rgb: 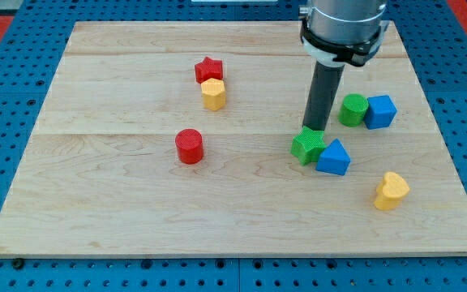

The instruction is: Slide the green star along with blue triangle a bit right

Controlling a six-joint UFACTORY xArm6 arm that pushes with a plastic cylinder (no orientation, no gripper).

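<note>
The green star (307, 145) lies flat on the wooden board, right of centre in the view, its ribbed top face up and its points spread outward. The blue triangle (333, 157) lies just to the view's right of it and slightly lower, touching the star's right side, with its apex toward the view's top and its flat base toward the view's bottom. My tip (315, 130) stands at the star's upper edge, apparently in contact with it, on the side away from the view's bottom.
</note>
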